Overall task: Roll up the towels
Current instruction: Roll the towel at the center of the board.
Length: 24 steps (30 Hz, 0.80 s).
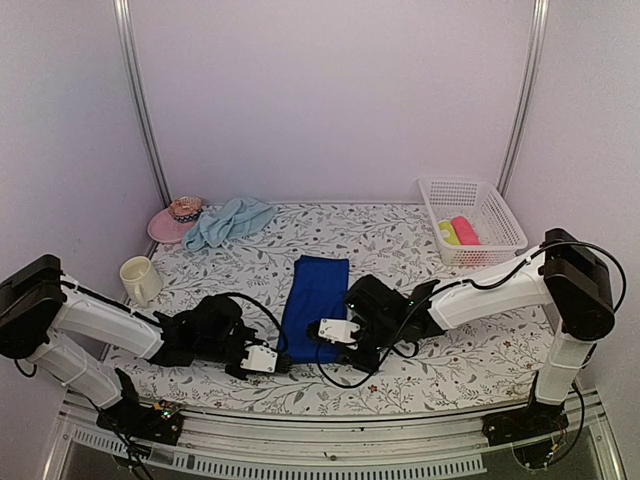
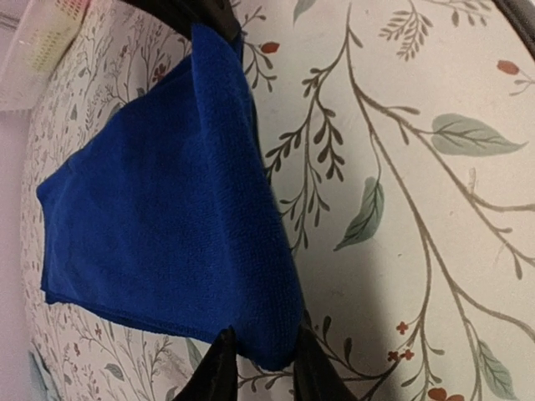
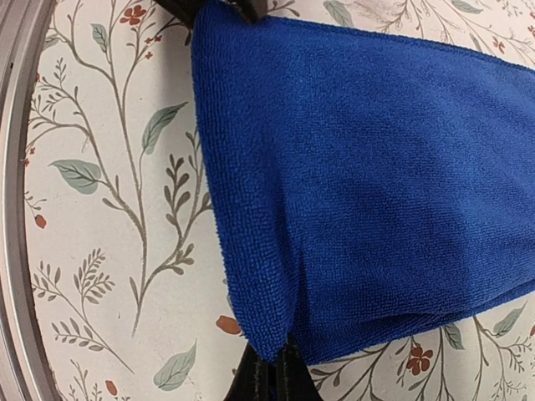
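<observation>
In the top view, the royal blue towel is lying as a long flat strip on the floral table. The left gripper is reaching in at this towel's near left corner and the right gripper at its near right edge. From above, the state of the jaws cannot be told. The pale aqua towel is lying crumpled well beyond the royal blue towel's far left corner, touching a pink plate. A white mug is standing well to the left of the royal blue towel, and a white basket is sitting beyond its far right corner.

In the left wrist view, the left gripper is pinching one corner of the royal blue towel. Its fingers are sitting narrowly on either side of the cloth.

In the right wrist view, the right gripper is clamping another corner of the royal blue towel. Its fingers are nearly touching, with only the cloth between them, and the towel is spreading away across the table.
</observation>
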{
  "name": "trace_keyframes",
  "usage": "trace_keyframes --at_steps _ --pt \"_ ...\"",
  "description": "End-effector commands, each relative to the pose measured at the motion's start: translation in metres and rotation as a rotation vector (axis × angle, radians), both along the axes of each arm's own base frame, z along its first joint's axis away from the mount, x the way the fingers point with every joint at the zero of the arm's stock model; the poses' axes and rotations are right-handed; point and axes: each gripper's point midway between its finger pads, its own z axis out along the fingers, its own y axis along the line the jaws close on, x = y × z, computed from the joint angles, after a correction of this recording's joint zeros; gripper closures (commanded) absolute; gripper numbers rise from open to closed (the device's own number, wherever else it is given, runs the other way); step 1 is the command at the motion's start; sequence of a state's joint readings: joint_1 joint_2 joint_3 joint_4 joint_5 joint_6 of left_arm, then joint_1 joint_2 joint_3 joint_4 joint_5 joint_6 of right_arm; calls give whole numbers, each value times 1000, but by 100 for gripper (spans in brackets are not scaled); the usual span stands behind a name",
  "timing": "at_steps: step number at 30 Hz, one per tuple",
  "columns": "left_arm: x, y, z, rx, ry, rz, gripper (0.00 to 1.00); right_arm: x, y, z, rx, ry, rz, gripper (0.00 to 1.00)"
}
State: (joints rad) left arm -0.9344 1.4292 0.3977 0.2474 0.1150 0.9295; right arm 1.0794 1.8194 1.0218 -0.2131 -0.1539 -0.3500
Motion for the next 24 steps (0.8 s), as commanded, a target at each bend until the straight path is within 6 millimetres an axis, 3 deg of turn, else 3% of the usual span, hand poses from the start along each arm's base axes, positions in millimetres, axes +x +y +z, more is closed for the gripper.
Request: trace_keyframes --at_steps 1,4,17,24 --pt "-3 -9 4 -16 4 -21 86 5 3 3 12 13 -16 97" --pt "-2 -10 6 -24 9 -7 100 5 3 6 18 14 -13 98" --pt "-17 -2 23 -23 264 -33 100 -7 -2 33 71 111 54 98" --pt "-17 5 24 -2 375 -32 100 -4 -10 28 -3 179 68 98"
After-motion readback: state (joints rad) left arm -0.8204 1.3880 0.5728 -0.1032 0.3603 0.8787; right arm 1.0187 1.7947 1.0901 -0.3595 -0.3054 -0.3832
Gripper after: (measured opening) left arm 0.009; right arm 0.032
